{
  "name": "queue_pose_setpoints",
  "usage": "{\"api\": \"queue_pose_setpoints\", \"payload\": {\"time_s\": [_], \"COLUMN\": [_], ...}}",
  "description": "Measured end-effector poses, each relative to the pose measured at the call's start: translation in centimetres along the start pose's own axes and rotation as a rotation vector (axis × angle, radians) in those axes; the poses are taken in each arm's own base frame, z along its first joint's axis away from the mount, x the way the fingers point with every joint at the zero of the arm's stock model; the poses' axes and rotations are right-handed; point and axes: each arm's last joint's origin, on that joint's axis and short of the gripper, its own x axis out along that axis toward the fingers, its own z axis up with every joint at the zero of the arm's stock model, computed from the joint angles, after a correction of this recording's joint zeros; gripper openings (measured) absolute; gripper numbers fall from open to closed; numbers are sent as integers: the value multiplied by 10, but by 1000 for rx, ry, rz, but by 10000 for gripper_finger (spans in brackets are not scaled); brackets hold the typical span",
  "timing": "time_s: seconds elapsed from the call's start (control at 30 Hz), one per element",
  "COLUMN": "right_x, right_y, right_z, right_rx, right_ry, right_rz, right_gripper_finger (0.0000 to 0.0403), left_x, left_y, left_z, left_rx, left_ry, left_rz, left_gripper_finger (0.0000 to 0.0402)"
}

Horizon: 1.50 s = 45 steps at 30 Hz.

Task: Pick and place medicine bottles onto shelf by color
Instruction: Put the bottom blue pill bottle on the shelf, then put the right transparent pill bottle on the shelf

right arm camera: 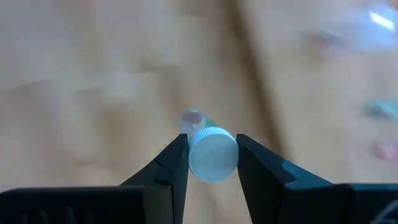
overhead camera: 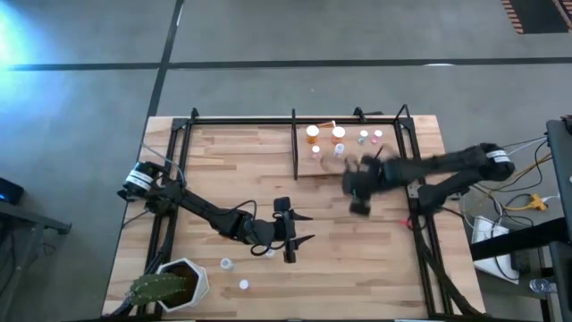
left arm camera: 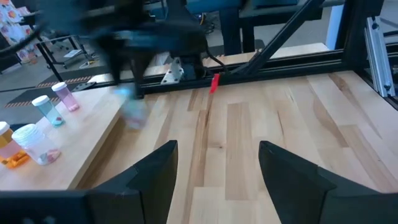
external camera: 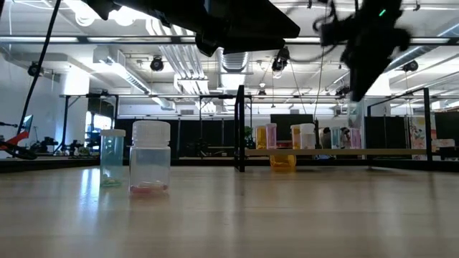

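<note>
The right gripper (overhead camera: 357,192) was over the tabletop (overhead camera: 232,161) just beside the near edge of the shelf (overhead camera: 304,170), its image smeared by motion in the high view. In the right wrist view its fingers (right arm camera: 171,165) were pinched on a small bottle with a white cap (right arm camera: 212,154), held clear above the wood. The low view showed the same gripper (external camera: 358,50) high above the shelf.

The left gripper (overhead camera: 299,228) sat near the front centre of the tabletop, its jaws spread with nothing between them; the left wrist view confirmed a bare gap between its fingers (left arm camera: 155,177).

On the shelf stood two orange bottles with white caps (overhead camera: 312,133) toward its far edge, with smaller bottles (overhead camera: 364,136) beside them. Two small bottles (overhead camera: 227,263) stood on the tabletop near the front left, close to a white pot holding a cactus (overhead camera: 170,284). In the low view these appeared as a bluish-tinted bottle (external camera: 112,158) and a clear white-capped bottle (external camera: 150,158), just beside each other.
</note>
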Motion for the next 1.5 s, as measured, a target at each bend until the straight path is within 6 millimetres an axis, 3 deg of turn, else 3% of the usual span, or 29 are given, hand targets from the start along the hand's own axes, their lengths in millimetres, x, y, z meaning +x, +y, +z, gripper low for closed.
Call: {"api": "queue_pose_setpoints", "payload": {"time_s": [0.23, 0.33, 0.43, 0.6, 0.87, 1.17, 1.3, 1.5], "right_x": [22, 29, 37, 47, 53, 50, 37, -1], "right_y": [-114, -146, -165, -175, -175, -176, -179, -178], "right_z": [-5, -16, -27, -37, -37, -34, -31, -26], "right_rx": [342, 462, 525, 546, 527, 513, 501, 586], "right_ry": [102, 148, 178, 212, 202, 181, 169, 45], "right_rz": [-72, -106, -102, -82, -87, -94, -118, -149], "right_gripper_finger": [108, 108, 108, 110, 126, 193, 217, 223], "left_x": [0, 0, 0, 0, 0, 0, 0, 0], "left_y": [0, 0, 0, 0, 0, 0, 0, 0], "left_z": [0, 0, 0, -1, -1, -1, -1, -3], "left_rx": [0, 0, 1, 1, 1, 1, 1, -6], "left_ry": [0, 0, 1, 1, 2, 1, 1, 7], "left_rz": [-6, -6, -7, -7, -12, -13, -15, -16], "left_gripper_finger": [208, 208, 208, 208, 208, 208, 208, 208]}}
